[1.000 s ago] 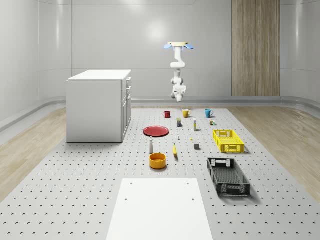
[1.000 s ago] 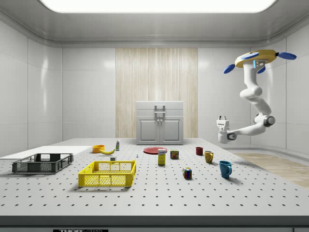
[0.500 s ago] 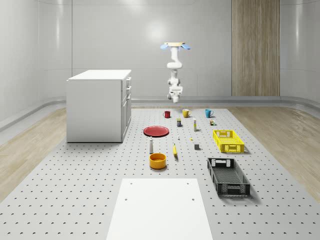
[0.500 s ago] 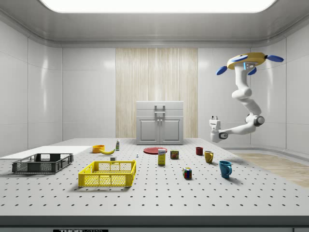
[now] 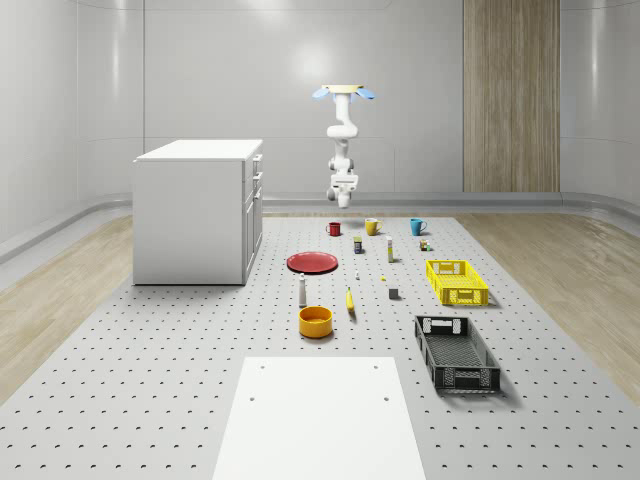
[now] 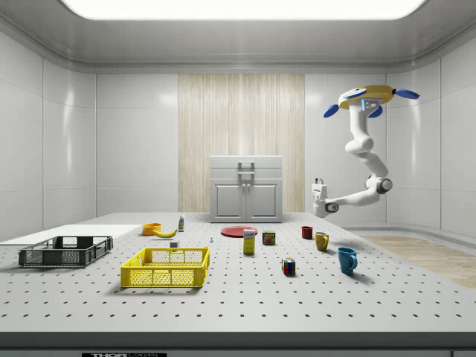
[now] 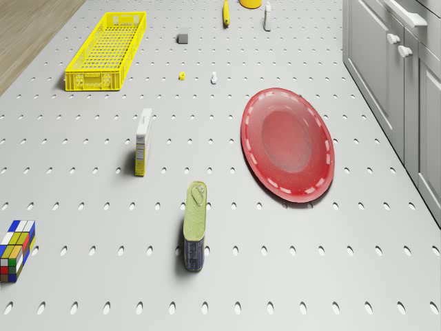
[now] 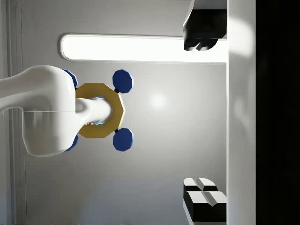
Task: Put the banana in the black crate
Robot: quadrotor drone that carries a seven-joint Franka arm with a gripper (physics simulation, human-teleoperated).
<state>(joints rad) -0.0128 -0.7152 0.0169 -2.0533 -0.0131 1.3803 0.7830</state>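
Observation:
The yellow banana (image 5: 350, 300) lies on the perforated table next to an orange bowl (image 5: 315, 320); it also shows as banana (image 6: 165, 233) and banana (image 7: 225, 12). The black crate (image 5: 456, 352) stands apart from it toward the whole-scene view's right, at the side view's left as crate (image 6: 65, 251). The drone (image 5: 343, 92) hovers high over the table's far end, drone (image 6: 368, 97). Its arm hangs down and bends so the gripper (image 6: 318, 183) points upward, above the mugs and far from the banana. In the wrist view the gripper (image 8: 202, 115) faces the drone, with its fingers (image 8: 201, 33) wide apart and nothing between them.
A grey cabinet (image 5: 195, 210) stands at the whole-scene view's left. A red plate (image 7: 287, 145), a can (image 7: 195, 224), a small box (image 7: 142, 141), a colour cube (image 7: 15, 248) and a yellow crate (image 7: 107, 49) lie below the drone. A white board (image 5: 320, 415) covers the near end.
The drone with its arm has drifted toward the whole-scene view's left and the side view's left, inward over the table. The gripper has risen a little. No object on the table has moved.

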